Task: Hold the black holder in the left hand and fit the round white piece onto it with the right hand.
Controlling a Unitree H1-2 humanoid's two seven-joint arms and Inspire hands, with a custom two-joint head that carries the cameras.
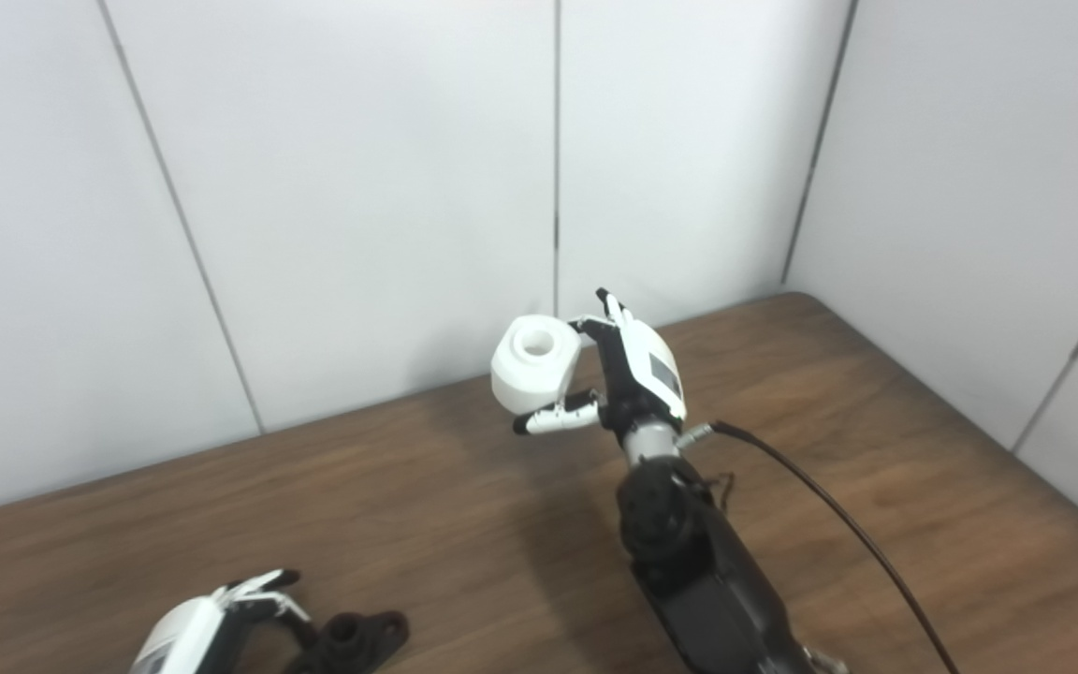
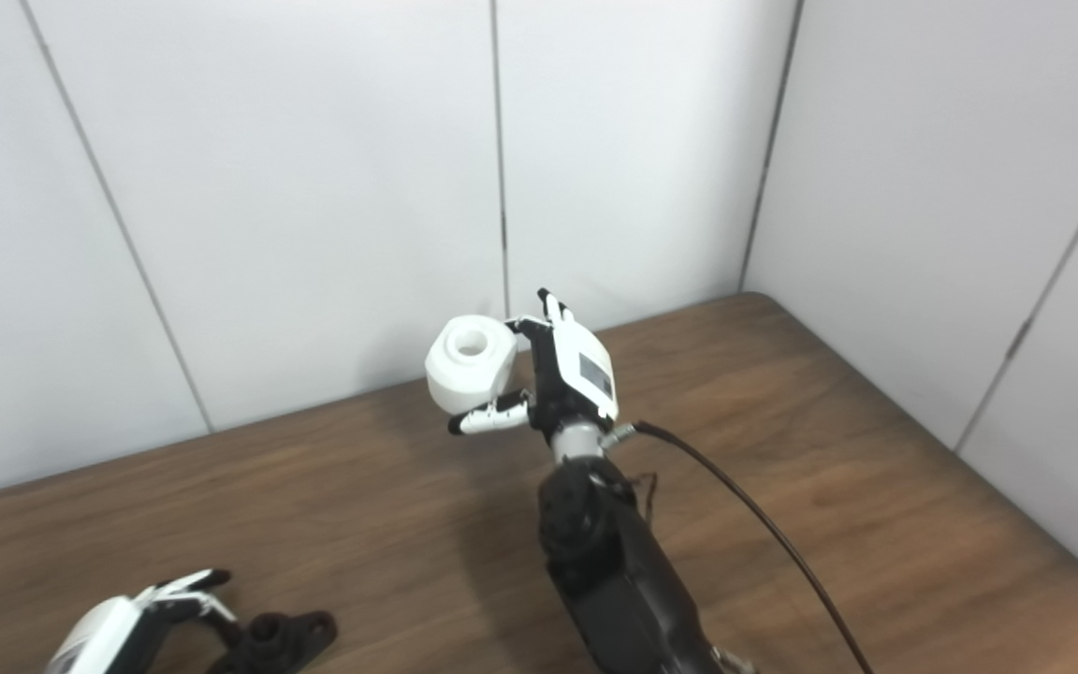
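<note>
Left eye view: round white piece [image 1: 535, 363], hollow-centred.

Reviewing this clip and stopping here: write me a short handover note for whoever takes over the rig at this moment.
Right hand: shut on the round white piece, held up above the table, its hole facing up.
Left hand: at the near left edge, fingers at the black holder; grip not clear.
Done: white piece picked up.
Left: bring the white piece over, fit it on.
</note>
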